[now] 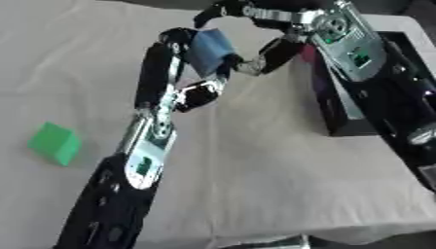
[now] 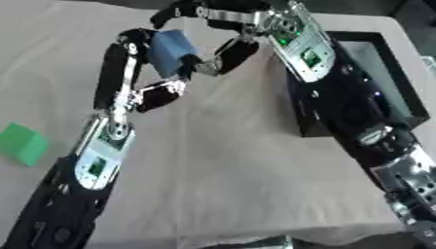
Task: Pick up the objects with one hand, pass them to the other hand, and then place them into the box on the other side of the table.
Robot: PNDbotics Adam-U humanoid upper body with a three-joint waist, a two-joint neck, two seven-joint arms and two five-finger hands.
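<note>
A blue block (image 1: 211,48) is held above the table's far middle, between both hands. My left hand (image 1: 162,73) reaches up from the lower left. Its fingers lie along the block's left side and curl at its top, and its thumb sits just under the block. My right hand (image 1: 277,51) comes in from the upper right; its fingers arch over the block's top and its thumb presses the lower right corner. A green block (image 1: 55,143) lies on the cloth at the left. The black box (image 2: 400,73) stands at the right, partly hidden by my right arm.
A pale cloth (image 1: 255,165) covers the table, with its front edge showing at the bottom. My right forearm (image 1: 374,82) crosses over the box's near wall.
</note>
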